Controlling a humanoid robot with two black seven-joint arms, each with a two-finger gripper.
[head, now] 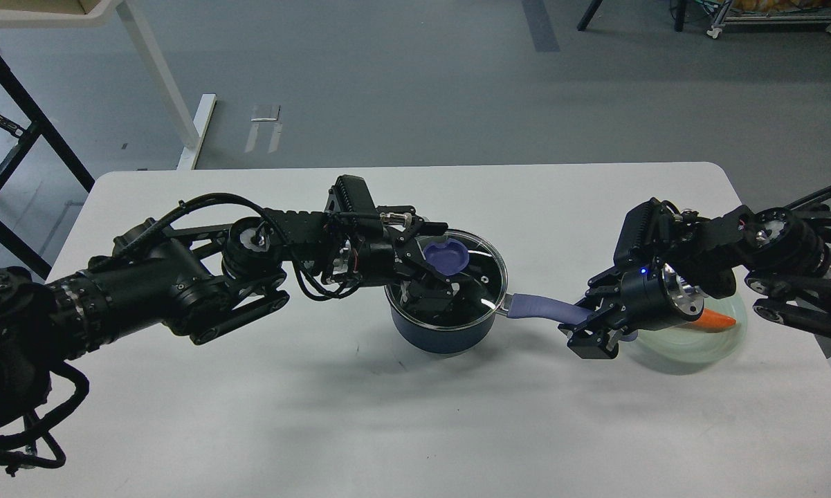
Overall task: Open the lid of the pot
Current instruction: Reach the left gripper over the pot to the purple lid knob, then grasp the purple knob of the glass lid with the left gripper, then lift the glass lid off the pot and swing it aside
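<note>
Fingers of the left gripper are open at the lid knob, and the lid is seen flat on the pot, so lifting is judged not to be under way. The pot is stood at the worktop centre. Its handle, pointing to 3 o'clock, is pinched by the right gripper, presumably to steady the pot. A plate with a carrot lies beyond, partly hidden.

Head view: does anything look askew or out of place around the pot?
The lid sits flat on the pot, with the left gripper open at the knob. Nothing spilled or damaged.
</note>
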